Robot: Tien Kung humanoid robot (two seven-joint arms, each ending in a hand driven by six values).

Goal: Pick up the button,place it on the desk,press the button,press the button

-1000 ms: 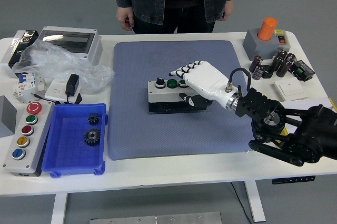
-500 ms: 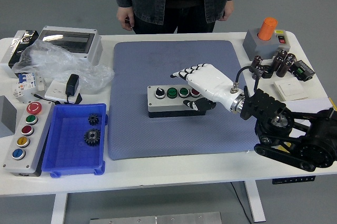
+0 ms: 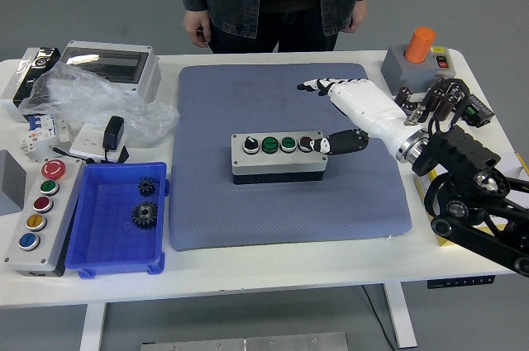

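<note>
The right hand (image 3: 357,111) is being drawn back to the right from over the button box (image 3: 278,157), whose red button is still being partly covered by the thumb tip. Its fingers (image 3: 324,85) are being held spread and nearly straight with nothing grasped, while the dark thumb tip is being kept over the red button at the box's right end, where contact cannot be judged. The box is being left flat near the middle of the blue-grey mat (image 3: 289,194), with bare mat being left open on every side and the white surface (image 3: 273,264) edge running well below it.
</note>
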